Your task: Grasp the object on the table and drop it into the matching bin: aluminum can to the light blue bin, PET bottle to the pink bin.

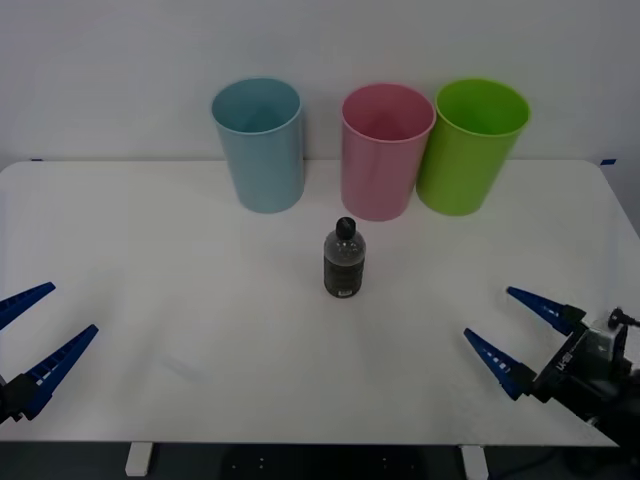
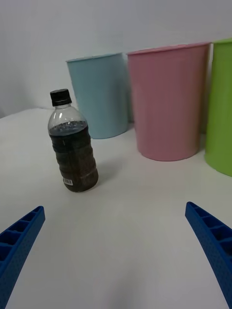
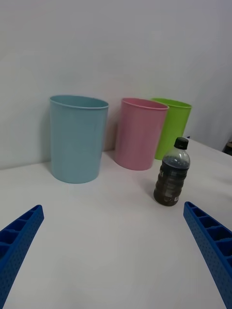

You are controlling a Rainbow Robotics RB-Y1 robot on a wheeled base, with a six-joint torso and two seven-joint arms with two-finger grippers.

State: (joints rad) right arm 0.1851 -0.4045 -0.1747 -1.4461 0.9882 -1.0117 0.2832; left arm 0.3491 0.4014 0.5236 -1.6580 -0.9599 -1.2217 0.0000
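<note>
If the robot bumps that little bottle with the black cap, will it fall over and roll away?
Probably. The PET bottle stands upright on a narrow base on the table, so a push up high could tip it. Its round body would likely roll. The dark liquid filling most of it should make it fairly heavy, steadying it against light nudges.

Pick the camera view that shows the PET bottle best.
The right wrist view: the PET bottle looms largest there, upright, with its black cap and ribbed body plain. The left wrist view shows it smaller, in front of the green bin. The front view shows it from above, standing mid-table.
</note>
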